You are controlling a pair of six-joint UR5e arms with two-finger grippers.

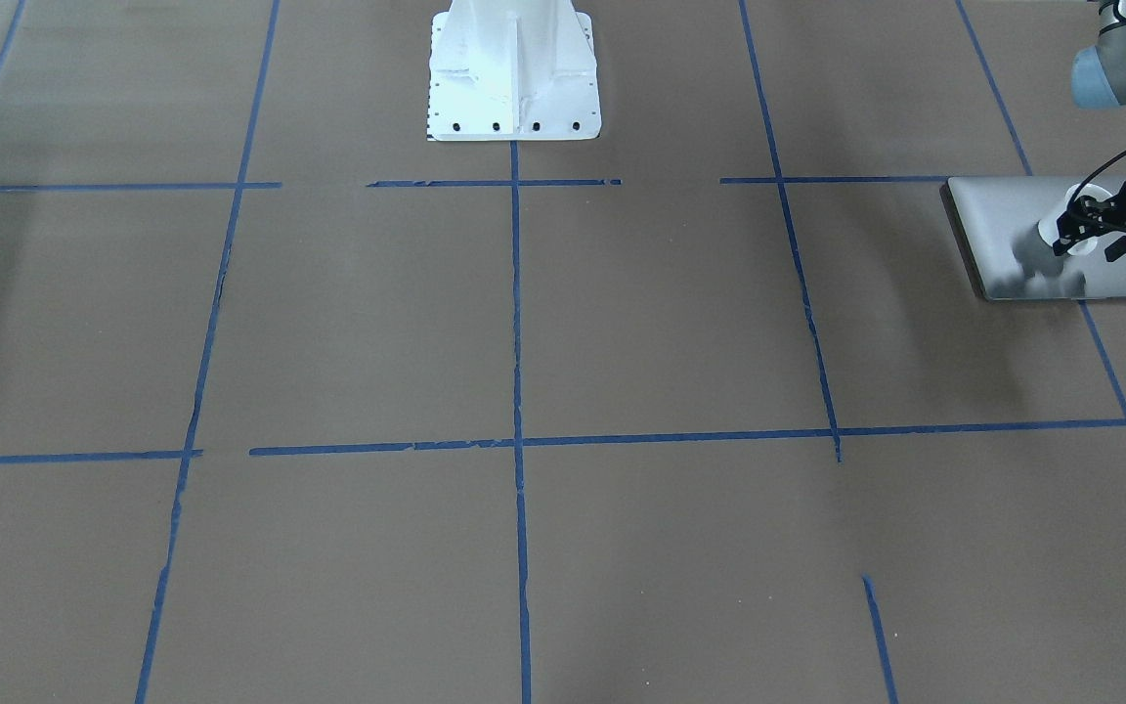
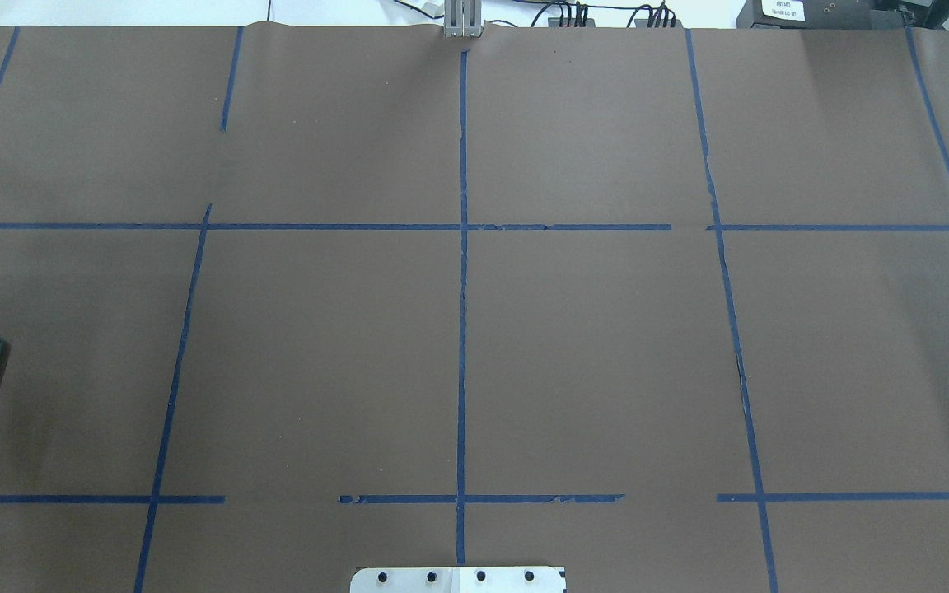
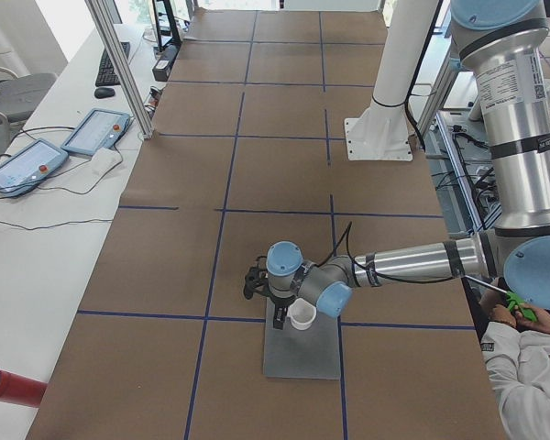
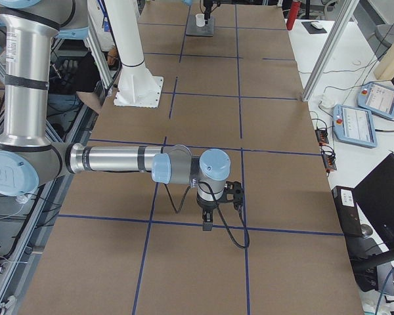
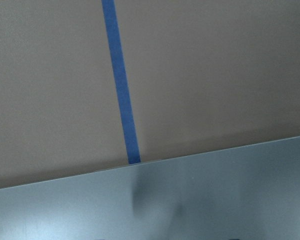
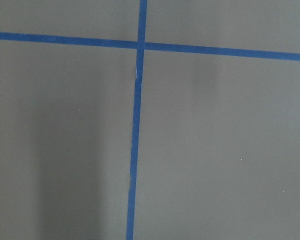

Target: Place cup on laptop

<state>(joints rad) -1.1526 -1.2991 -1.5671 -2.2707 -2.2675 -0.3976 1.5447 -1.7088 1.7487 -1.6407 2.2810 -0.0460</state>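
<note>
Front view: left end effector (image 1: 1091, 240) straddles the cup (image 1: 1071, 220), which sits on or just over the laptop (image 1: 1003, 210) lid, inside its edges. Pinching or loose, can't tell; the worktop (image 1: 524, 323) runs wide toward the middle. Overhead catches only a laptop corner at its left edge. Right-side view alone shows the right end effector (image 4: 207, 222), low over mid worktop, well apart; spread or pressed together, can't tell.
</note>
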